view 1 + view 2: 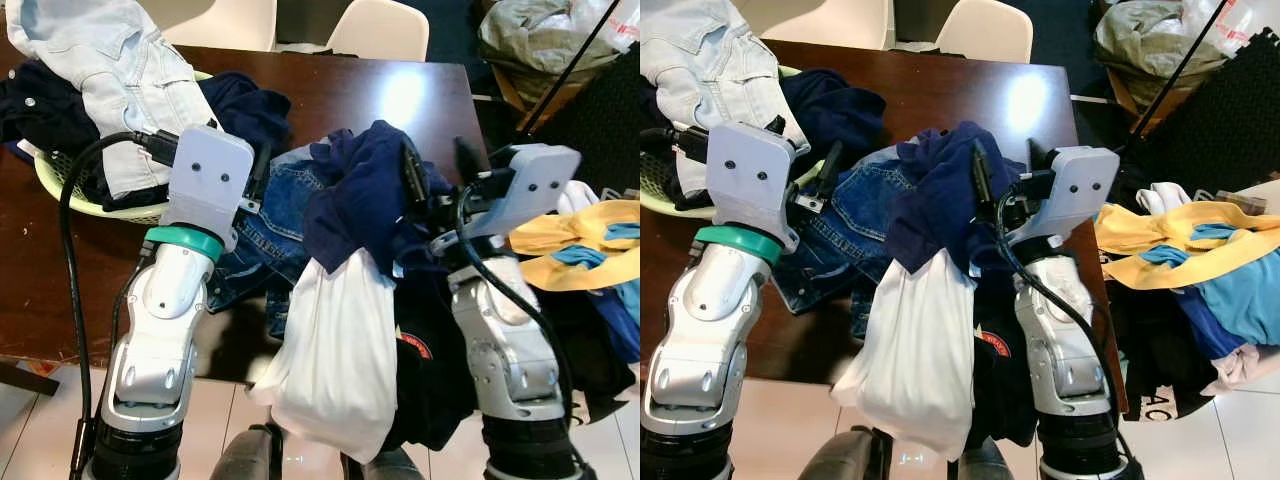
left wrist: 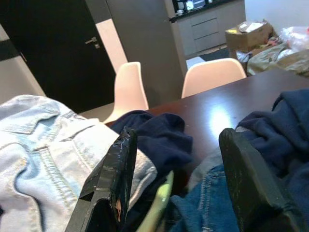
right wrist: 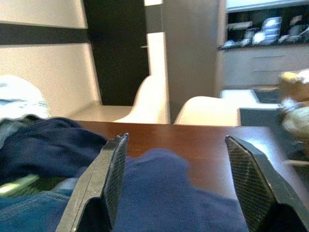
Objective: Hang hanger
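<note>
Cloth load between both arms; hanger itself not identified

Soft goods dominate the near edge of the dark wooden bench (image 1: 330, 95). A navy garment (image 1: 365, 190) with a white garment (image 1: 335, 350) hanging below it sits between the two arms, draping off the bench edge toward the floor. Blue jeans (image 1: 270, 230) lie just left of it. A pale denim jacket (image 1: 120, 80) rests on a green basket (image 1: 80, 205) at far left.

Left gripper (image 2: 176, 188): fingers released, spread over the jeans, nothing between them. Right gripper (image 3: 176, 183): fingers likewise released, above navy cloth.

No hanger can be made out; it may lie inside the navy and white bundle, but folds hide any hook or shoulder bar.

Handling judgement: the bundle is light, limp and prone to slide. A hanger inside would be stiff and slick. Hold should be taken at the top, near the hook, not on loose fabric.
</note>
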